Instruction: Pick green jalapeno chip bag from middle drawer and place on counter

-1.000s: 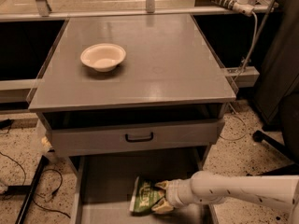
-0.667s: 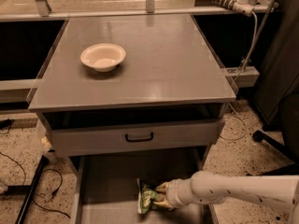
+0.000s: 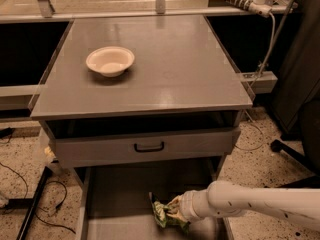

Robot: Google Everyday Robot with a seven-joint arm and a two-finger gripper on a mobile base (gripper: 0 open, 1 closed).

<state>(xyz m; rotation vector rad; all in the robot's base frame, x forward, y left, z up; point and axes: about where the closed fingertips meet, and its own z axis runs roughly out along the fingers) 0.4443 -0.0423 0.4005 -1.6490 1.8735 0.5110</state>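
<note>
One black cable (image 3: 17, 176) looping over the speckled floor at far left. Next, a white bowl (image 3: 110, 60), upright on the left half of the counter (image 3: 175, 69), well apart from everything else. Under the counter, a grey drawer with a black bar handle (image 3: 100, 151), overhanging the back of the middle drawer (image 3: 120, 204), the latter drawn forward at the bottom of the view. Right of that drawer's centre, the green jalapeno chip bag (image 3: 162, 215), crumpled, long axis slanting from upper left to lower right, top corner toward the handled drawer; contact with the drawer floor impossible to tell. Just right of it, the gripper (image 3: 175, 210), fingers closed on the bag's right side. Behind, a white arm (image 3: 250, 204) reaching in from the right edge. Farther right, a dark chair base (image 3: 292, 154) on the floor.
</note>
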